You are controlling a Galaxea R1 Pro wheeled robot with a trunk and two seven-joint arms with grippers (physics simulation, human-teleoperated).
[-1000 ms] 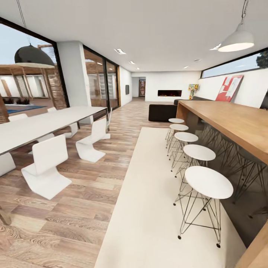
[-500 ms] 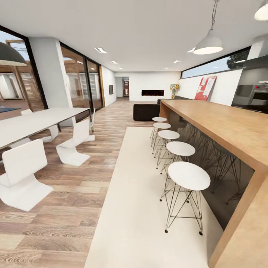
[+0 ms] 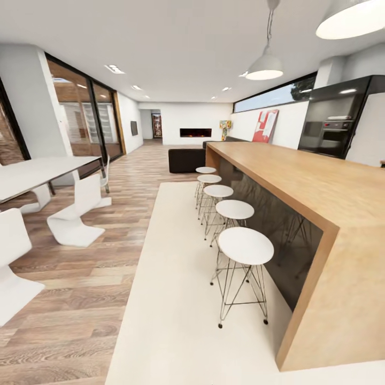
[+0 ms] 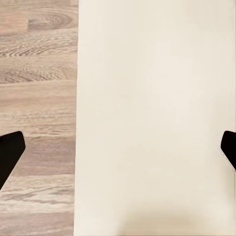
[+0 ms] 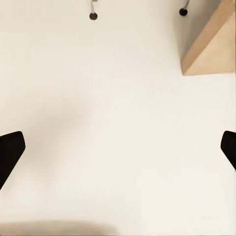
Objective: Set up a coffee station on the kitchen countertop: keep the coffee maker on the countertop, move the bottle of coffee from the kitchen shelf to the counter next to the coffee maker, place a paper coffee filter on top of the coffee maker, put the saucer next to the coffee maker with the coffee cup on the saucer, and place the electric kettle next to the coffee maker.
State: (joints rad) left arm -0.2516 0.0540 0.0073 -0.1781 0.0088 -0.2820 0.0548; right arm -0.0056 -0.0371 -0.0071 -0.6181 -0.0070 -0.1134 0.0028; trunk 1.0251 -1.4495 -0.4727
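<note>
1. Glass, ceramic and paper make up most of what this job will call for, and none of the station's pieces appear here: the coffee bottle, filter, saucer, cup, kettle and coffee maker are somewhere out of sight, presumably in the kitchen area beyond the long wooden bar counter (image 3: pixel 321 182).
2. Handling, as a judgement: the bottle is likely stiff, smooth and fairly heavy, best taken around its body; the paper filter is light and crushable, so a soft pinch at its rim; the cup and saucer are brittle, to be gripped at the rim or edge; the kettle is the heaviest, best taken by its handle.
3. The left gripper (image 4: pixel 118 147) has its two dark fingertips spread wide at the frame edges with nothing between them, hanging over the seam between the cream rug (image 4: pixel 157 98) and the wood-plank floor (image 4: pixel 37 88).
4. The right gripper (image 5: pixel 118 147) is equally wide apart and empty, over the rug, near the wooden corner of the counter base (image 5: pixel 211 46) and two small black stool feet (image 5: pixel 93 16).
5. Counting outward in the head view: five round white wire-legged stools (image 3: pixel 245 245) line the counter; at least four white curved chairs (image 3: pixel 72 214) stand by one white dining table (image 3: pixel 40 171); two white pendant lamps (image 3: pixel 264 68) hang above; one black built-in oven (image 3: pixel 330 131) stands at the far right.
</note>
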